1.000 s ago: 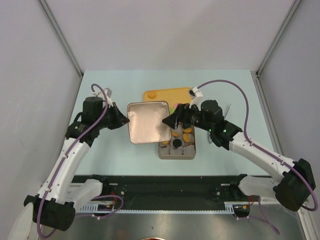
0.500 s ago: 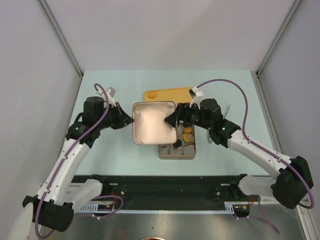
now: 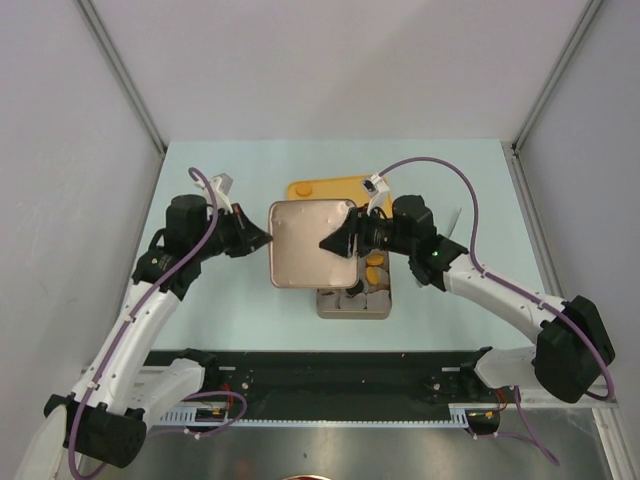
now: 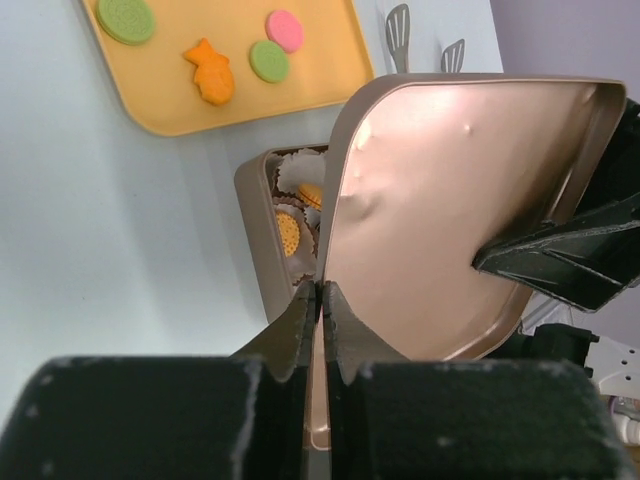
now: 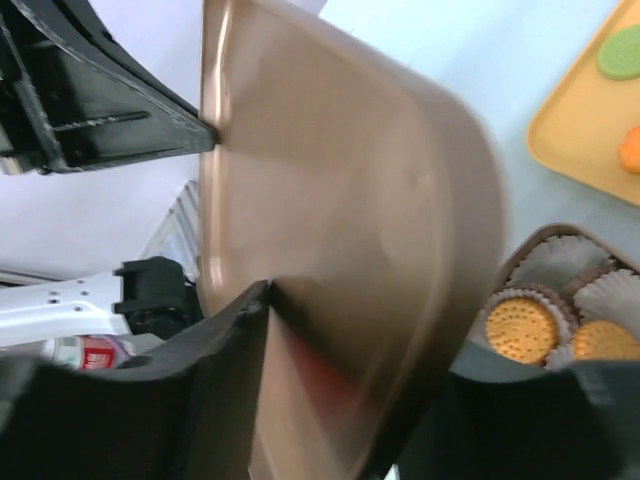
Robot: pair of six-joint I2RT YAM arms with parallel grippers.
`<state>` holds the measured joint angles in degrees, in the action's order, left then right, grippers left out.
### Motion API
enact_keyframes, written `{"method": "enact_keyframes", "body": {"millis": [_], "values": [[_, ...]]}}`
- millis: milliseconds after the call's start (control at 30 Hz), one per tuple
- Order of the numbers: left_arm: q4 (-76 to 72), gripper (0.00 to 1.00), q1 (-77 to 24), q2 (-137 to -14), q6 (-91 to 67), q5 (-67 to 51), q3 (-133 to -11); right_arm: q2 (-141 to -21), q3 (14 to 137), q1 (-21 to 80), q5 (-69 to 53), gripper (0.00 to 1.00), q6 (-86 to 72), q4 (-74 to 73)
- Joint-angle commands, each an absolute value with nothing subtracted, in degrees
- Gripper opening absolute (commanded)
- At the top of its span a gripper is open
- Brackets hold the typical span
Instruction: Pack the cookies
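Copper lid point(image 3: 310, 258) btwn L tool point(image 3: 267, 238), R tool point(image 3: 326, 245)

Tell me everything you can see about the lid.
The lid is a shallow rectangular pan with rounded corners, shiny copper-coloured metal by its look, with small dents inside. It is held tilted in the air, partly over the open tin. The left gripper is shut on one rim; the right gripper straddles the opposite rim, grip unclear.

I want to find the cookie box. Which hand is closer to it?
Right. The right hand hangs over the box's far end, at the lid's right edge. The left hand pinches the lid's left edge, off to the box's left.
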<state>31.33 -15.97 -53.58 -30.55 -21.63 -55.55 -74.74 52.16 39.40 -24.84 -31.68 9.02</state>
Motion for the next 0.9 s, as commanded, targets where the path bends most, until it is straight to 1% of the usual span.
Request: {"method": "enact_keyframes", "body": {"millis": [0,33,67,133,167,267,333,367,433,467,533,633,667,700,733,833,867], "values": [[27.3,0.09,-16.3,-53.8,-32.3,-23.8,-55.5,-71.1,54.0,39.5,-27.6,0.45,-31.7,12.7],[27.4,0.11,-16.4,-54.1,-32.2,-23.6,-55.7,-70.4,54.0,39.4,-27.5,0.44,-31.6,12.0],[27.5,0.13,-16.4,-54.3,-32.2,-23.6,-55.7,-69.6,54.0,39.3,-27.5,0.4,-31.5,11.7],[27.3,0.15,-16.3,-54.8,-32.7,-22.9,-55.7,-67.3,54.0,38.8,-27.3,0.36,-30.9,10.6],[27.1,0.17,-16.4,-55.0,-32.9,-22.7,-55.7,-66.6,54.0,38.6,-27.2,0.32,-30.7,10.3],[26.4,0.18,-16.4,-55.8,-33.5,-22.2,-55.8,-64.1,54.0,37.8,-27.1,0.23,-30.0,8.8],[26.3,0.19,-16.4,-56.6,-33.7,-21.8,-56.2,-62.7,54.0,37.4,-27.2,0.19,-29.5,7.7],[26.3,0.19,-16.4,-56.9,-33.7,-21.7,-56.3,-62.3,54.1,37.0,-27.2,0.13,-29.4,7.4],[26.3,0.19,-16.4,-57.5,-33.7,-21.5,-56.8,-61.8,54.1,36.6,-27.3,0.07,-29.2,6.6],[26.5,0.19,-16.4,-57.6,-33.7,-21.3,-57.0,-61.3,54.1,36.3,-27.4,0.0,-29.0,6.3],[27.1,0.21,-16.4,-57.7,-33.7,-20.4,-57.5,-60.8,54.1,35.9,-27.0,0.0,-28.9,5.7],[27.7,0.35,-16.4,-58.1,-33.6,-19.1,-58.0,-59.6,54.1,35.6,-25.0,0.0,-27.4,5.0],[28.2,0.42,-16.4,-58.3,-33.6,-18.3,-58.2,-59.2,54.2,35.5,-23.7,0.0,-25.9,4.5],[28.3,0.45,-16.4,-58.4,-34.1,-17.9,-58.2,-58.1,54.3,35.7,-20.3,0.0,-24.7,3.5],[28.4,0.52,-16.4,-58.4,-34.4,-17.8,-58.2,-57.5,54.4,35.9,-18.4,0.0,-23.3,3.0],[27.4,0.57,-16.4,-59.2,-36.5,-18.6,-58.0,-55.6,54.6,38.5,-8.3,0.0,-15.1,1.1],[27.0,0.57,-16.4,-59.4,-37.4,-19.9,-58.0,-55.1,54.7,39.5,-1.6,0.0,-12.4,0.7]]}}
